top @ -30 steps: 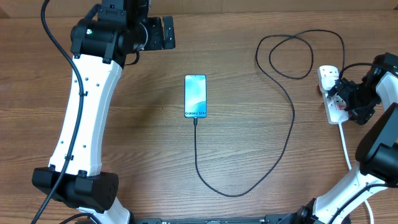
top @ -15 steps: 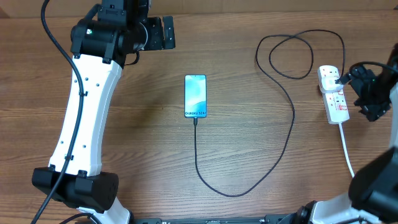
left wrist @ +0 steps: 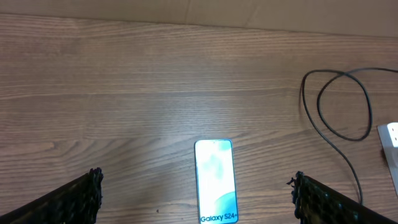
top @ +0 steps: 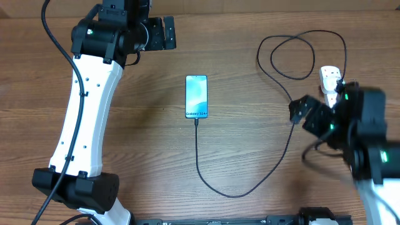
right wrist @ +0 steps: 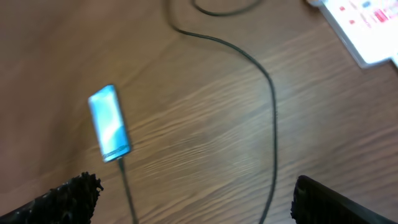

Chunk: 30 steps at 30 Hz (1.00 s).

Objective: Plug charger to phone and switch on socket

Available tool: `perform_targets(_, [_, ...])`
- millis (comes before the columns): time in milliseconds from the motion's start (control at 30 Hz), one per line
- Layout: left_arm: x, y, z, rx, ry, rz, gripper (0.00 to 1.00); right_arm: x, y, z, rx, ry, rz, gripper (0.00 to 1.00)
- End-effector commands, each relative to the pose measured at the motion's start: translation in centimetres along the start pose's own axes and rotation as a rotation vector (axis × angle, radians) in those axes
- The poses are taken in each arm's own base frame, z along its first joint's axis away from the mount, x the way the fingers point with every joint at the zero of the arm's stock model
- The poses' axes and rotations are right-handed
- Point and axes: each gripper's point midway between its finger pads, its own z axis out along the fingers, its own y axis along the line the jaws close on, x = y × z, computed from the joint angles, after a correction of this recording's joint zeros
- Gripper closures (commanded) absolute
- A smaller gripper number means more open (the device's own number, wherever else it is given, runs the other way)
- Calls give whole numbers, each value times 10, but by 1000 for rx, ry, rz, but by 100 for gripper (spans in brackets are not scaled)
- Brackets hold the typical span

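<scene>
The blurred right arm (top: pixel 359 122) hides most of the socket (top: pixel 329 75). The left wrist view's bottom edge crops the phone (left wrist: pixel 216 180); the right wrist view is smeared.

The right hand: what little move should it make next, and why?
Probably draw back to rest. The cable already sits in the phone's end and runs to the power strip, and the right hand hangs open, holding nothing. Whether the strip is switched on cannot be seen.
</scene>
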Motion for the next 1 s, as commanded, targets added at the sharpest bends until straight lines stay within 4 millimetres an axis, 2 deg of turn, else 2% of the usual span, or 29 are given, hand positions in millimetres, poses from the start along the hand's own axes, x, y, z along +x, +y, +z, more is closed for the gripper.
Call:
perform_targets(0, [1,1,0,-6,1,-5,0,9,8,-21,-53,-47,-46,0])
perform_targets(100, [1,0,0,-5,1,-5,0,14,8,-32,-67,-67,-52,0])
perform_targets(200, [1,1,0,-6,1,-5,0,14,8,-34,-70,-72,-52,0])
perform_targets(567, [1,1,0,-6,1,-6,0,14,6,-22,-46,-33,-46,0])
perform_targets(800, [1,0,0,-5,1,-5,0,15,3,-7,-11,19,-39,0])
perform_targets(967, [1,1,0,-6,1,-5,0,5,-8,-13,51,-53,-53,0])
